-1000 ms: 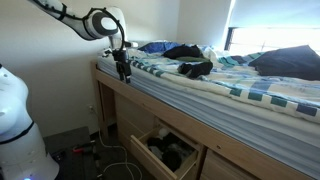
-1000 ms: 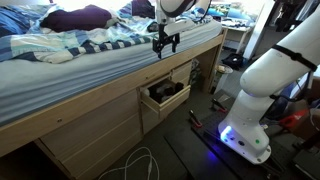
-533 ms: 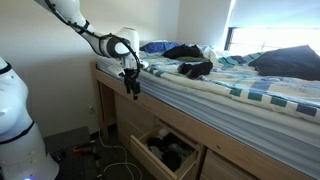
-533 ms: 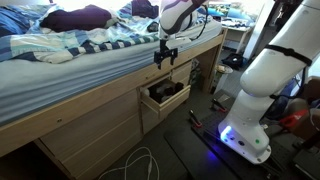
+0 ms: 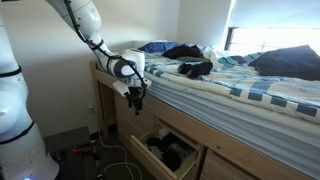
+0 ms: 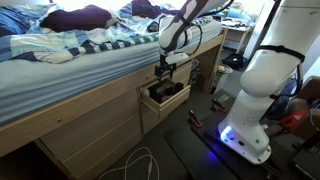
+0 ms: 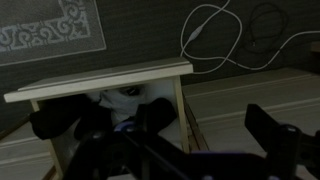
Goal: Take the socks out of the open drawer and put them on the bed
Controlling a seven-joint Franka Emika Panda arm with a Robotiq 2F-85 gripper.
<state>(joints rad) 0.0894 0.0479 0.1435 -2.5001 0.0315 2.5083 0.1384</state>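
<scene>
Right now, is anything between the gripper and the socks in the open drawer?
Nothing visible does. The gripper hangs open above the pulled-out drawer, beside the bed. The dark socks lie uncovered inside it, and the wrist view looks down on them.

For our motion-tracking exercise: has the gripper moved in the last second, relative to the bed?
Yes. The gripper has dropped from the top of the bed, down its side, toward the open drawer.

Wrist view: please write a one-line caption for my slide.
Open claw above the open wooden drawer holding dark socks; a white cable loops on the floor beyond.
</scene>
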